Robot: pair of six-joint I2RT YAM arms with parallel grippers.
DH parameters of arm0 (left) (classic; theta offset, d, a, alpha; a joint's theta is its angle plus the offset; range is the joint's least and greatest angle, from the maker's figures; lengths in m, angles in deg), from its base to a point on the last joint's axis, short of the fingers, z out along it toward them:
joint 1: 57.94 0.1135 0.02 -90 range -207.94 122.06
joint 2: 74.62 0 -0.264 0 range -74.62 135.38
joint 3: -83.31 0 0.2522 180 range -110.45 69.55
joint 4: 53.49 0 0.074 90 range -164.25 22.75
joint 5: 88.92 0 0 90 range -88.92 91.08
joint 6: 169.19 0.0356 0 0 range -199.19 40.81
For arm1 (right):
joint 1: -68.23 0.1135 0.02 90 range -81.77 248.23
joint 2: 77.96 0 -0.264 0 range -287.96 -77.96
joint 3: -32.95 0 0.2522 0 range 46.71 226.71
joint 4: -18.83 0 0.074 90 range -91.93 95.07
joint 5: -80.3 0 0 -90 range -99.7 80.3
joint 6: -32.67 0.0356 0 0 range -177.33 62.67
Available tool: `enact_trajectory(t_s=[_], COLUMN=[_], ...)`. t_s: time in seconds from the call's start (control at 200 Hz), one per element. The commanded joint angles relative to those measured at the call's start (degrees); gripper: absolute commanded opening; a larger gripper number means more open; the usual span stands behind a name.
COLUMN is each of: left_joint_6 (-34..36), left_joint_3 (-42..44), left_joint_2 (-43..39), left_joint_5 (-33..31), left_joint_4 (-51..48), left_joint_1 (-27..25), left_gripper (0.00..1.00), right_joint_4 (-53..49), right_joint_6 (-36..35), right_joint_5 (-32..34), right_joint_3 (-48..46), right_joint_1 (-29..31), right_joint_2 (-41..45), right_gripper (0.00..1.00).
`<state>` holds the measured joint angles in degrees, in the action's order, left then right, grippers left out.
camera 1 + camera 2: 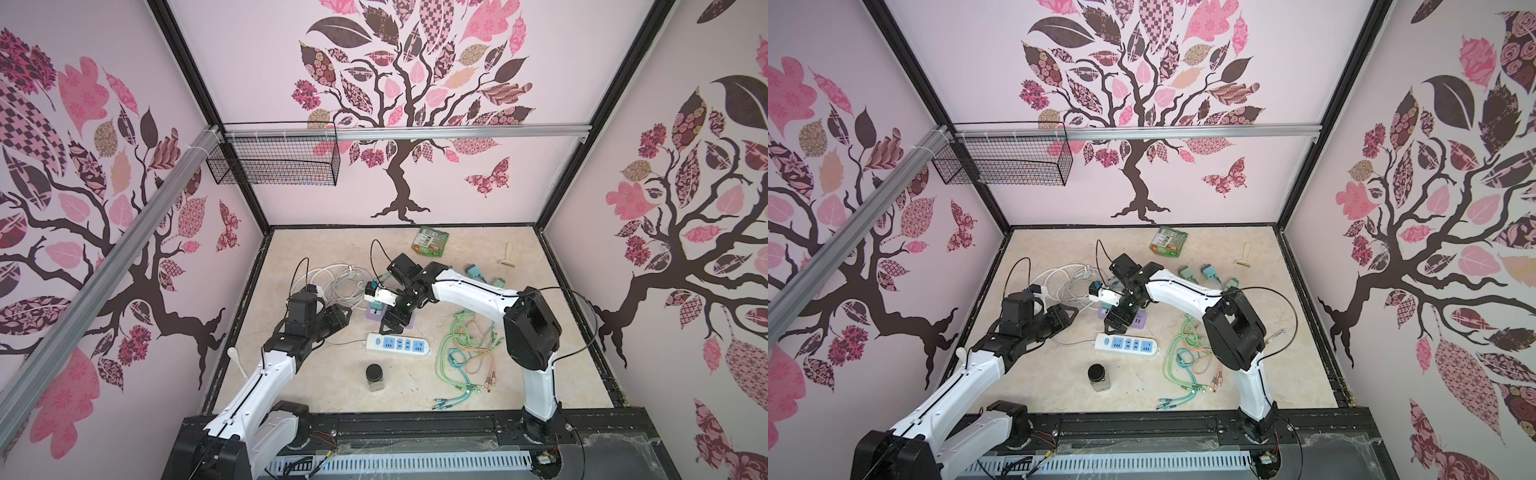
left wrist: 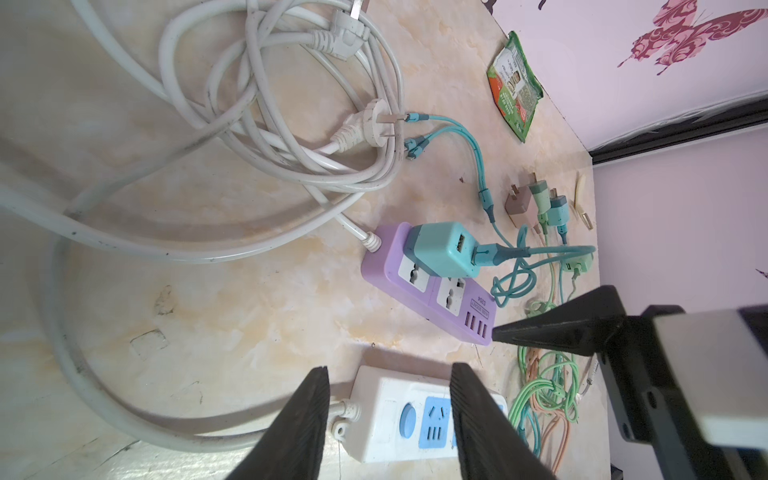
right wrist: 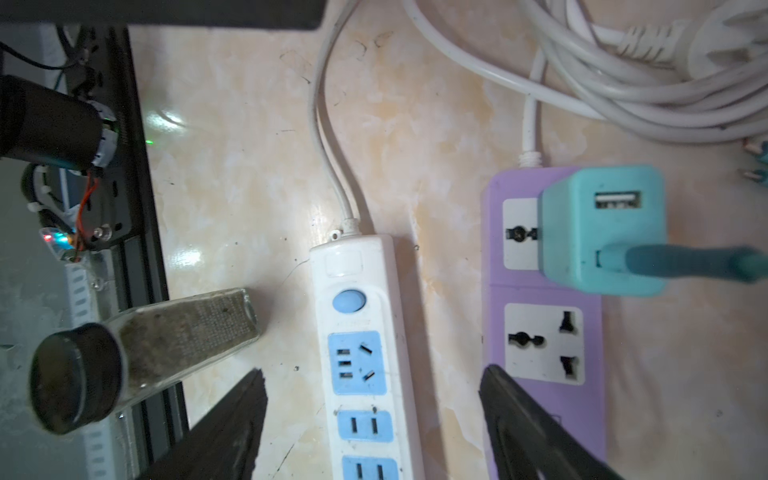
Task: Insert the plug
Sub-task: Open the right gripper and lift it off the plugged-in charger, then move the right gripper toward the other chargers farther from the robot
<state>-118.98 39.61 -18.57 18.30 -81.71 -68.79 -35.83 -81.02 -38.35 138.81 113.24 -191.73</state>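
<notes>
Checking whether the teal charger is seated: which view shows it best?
Left wrist: the charger shows side-on, standing in the purple strip's end socket. Right wrist shows it large but from above; in both top views the right arm mostly hides it.

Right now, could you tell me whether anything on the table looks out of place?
Nothing looks spilled or broken; only the white cords lie in a tangled heap, and the green charging cables sprawl knotted.

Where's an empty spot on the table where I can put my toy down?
Bare table lies along the front, left of the jar. More lies at the back, left of the green packet. The middle is crowded: white cords, purple strip, white strip and coloured cables lie close together.
</notes>
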Motion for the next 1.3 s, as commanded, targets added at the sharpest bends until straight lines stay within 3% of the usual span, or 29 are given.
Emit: enact_trajectory(t_s=[0.0,0.315,0.53,0.615,0.87,1.14,1.295], left_joint_6=[1.2,1.7,2.1,2.6,5.1,8.0,8.1], left_joint_3=[-0.7,-1.2,-1.6,-1.8,-2.6,-6.5,-7.6], left_joint_2=[-1.1,-2.0,-3.4,-4.2,-8.7,-10.2,-11.5], left_joint_5=[0.1,0.2,0.4,1.0,0.9,1.0,1.7], left_joint_4=[-0.5,-1.5,-2.5,-3.1,-5.0,-10.6,-11.7], left_joint_1=[0.3,0.4,0.4,0.5,0.5,0.5,0.5], left_gripper=[0.51,0.51,0.51,0.54,0.66,0.67,0.67], right_joint_4=[-0.5,5.6,29.7,35.3,33.2,29.8,28.5], right_joint_6=[-2.5,0.1,17.6,22.1,26.3,33.3,36.7], right_joint_5=[-6.5,-13.0,-13.6,-9.6,6.4,29.8,36.4], right_joint_3=[-0.7,-5.0,-21.4,-26.5,-30.8,-32.9,-33.9], right_joint_1=[-0.5,-2.6,-10.6,-13.8,-18.9,-20.2,-23.2], right_joint_2=[4.2,9.7,24.2,28.7,33.7,34.2,33.7], right_gripper=[0.84,0.85,0.83,0.82,0.79,0.71,0.68])
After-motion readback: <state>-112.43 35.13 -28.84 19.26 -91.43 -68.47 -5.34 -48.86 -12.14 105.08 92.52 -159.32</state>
